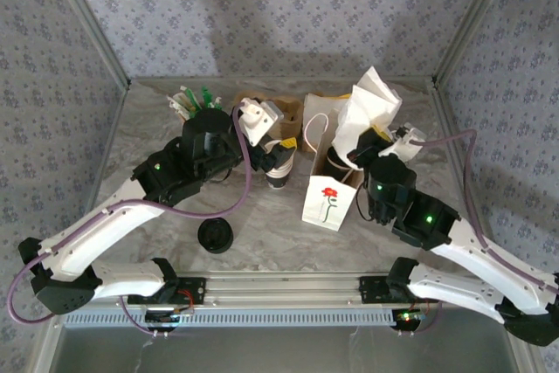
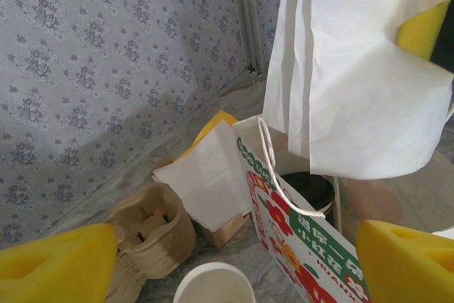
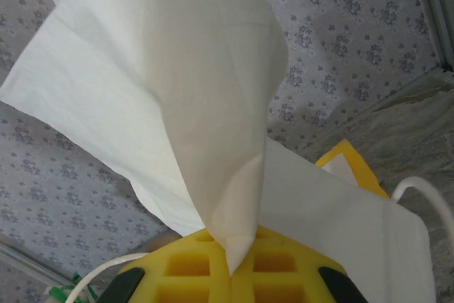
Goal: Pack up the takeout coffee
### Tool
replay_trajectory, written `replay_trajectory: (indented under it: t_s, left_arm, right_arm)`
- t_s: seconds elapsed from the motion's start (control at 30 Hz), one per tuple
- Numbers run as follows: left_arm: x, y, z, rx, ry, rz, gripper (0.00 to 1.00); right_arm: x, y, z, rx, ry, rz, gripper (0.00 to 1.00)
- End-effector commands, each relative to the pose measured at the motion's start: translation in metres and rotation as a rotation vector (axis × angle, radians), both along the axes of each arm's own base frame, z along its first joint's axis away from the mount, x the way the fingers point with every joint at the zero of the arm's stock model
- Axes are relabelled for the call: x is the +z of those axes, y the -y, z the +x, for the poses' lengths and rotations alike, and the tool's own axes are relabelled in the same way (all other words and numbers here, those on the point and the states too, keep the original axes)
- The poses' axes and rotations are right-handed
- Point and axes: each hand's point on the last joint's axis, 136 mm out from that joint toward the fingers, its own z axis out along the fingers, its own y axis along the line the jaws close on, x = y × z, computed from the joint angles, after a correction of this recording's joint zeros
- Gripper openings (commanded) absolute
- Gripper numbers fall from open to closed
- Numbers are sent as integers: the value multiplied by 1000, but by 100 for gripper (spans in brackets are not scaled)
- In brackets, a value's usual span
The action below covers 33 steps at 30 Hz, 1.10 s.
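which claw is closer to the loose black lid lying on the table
Left. The left claw sits open beyond the loose black lid, by the cup stack. The right claw is far off to its right, past the paper bag, shut on a white napkin.

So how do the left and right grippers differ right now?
The left gripper has its fingers wide apart; the right gripper has its fingers shut. The left gripper holds nothing; the right gripper pinches a white napkin. Both have yellow fingers.
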Motion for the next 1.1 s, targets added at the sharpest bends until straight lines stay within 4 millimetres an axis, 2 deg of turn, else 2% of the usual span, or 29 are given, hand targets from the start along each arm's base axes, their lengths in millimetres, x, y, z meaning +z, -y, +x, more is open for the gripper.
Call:
replay_trajectory:
  t_s: [0.0,0.43,0.7,1.07]
  left_arm:
    - [16,-5,-2,16,26,-48,88]
    - [11,-12,-2,31,32,-28,88]
    - [8,-9,-1,27,29,-27,88]
    - [6,-15,-3,37,31,-29,88]
  right_arm:
    - [2,-2,4,-22,-4,-38,0]
    - [-15,-37,30,92,-39,-55,0]
    - [-7,-54,33,212,2,18,0]
    - [-14,-54,39,216,3,102,0]
